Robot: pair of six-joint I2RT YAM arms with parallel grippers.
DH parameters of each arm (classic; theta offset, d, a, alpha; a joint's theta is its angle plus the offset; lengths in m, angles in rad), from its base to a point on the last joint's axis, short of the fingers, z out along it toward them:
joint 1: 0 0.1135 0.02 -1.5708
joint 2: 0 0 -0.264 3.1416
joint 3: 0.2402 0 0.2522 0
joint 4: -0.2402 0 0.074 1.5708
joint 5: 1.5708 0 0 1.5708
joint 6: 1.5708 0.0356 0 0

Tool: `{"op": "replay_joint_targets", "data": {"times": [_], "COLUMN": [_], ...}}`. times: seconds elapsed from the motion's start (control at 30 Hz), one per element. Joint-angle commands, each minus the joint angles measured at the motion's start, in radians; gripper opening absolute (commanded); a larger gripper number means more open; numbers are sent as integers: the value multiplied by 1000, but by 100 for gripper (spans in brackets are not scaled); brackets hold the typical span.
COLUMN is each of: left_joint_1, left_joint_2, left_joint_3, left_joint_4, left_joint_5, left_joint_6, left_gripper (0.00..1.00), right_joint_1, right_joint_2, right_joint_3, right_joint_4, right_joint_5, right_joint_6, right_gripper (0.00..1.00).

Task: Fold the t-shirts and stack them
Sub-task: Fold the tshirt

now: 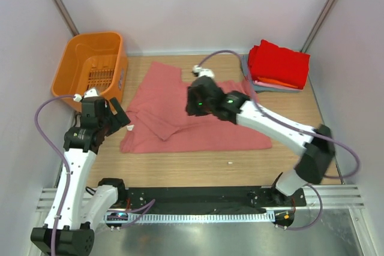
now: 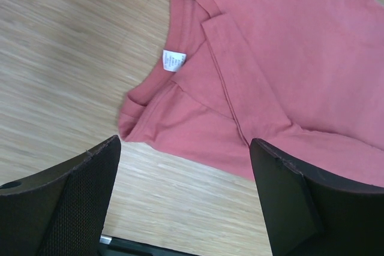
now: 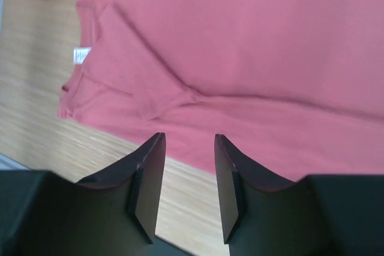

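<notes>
The salmon-pink t-shirt (image 1: pixel 204 133) lies spread on the desk (image 1: pixel 210 169) just right of the orange basket (image 1: pixel 90 67), and the folded stack of t-shirts (image 1: pixel 279 64), red on top, sits well to the right of the basket. The left fingers (image 2: pixel 78 196) stand wide apart and empty over the shirt's edge nearest the basket. The right fingers (image 3: pixel 147 172), slightly apart, hold nothing above a part of the shirt farther from the basket.

Right, so the salmon-pink cotton t-shirt (image 1: pixel 210 133) lies spread flat mid-way across the wooden desk (image 1: pixel 198 169). Back-left there's the orange plastic basket (image 1: pixel 95 35), and back-right the stack of folded cotton t-shirts (image 1: pixel 279 63). My left jaws are at the shirt's left edge, and my right jaws are above its middle.
</notes>
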Motion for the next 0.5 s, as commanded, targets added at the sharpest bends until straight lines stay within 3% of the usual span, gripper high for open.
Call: {"op": "replay_joint_targets", "data": {"times": [0.0,0.23,0.47], "left_joint_1": [17,20,25], "left_joint_2": [-39,-121,-122], "left_joint_3": [7,-2,-2], "left_joint_4": [4,7,7], "left_joint_5": [-88,-148,-142], "left_joint_6": [20,3,1], "left_gripper": [89,89,89], "right_joint_1": [111,206,238], "right_joint_2": [215,680,772], "right_joint_3": [162,622,668], "right_joint_4": [13,-108,-148], "right_joint_5": [31,-20,6], "right_joint_6": [-164,-353,-384], "right_gripper": [42,35,49]}}
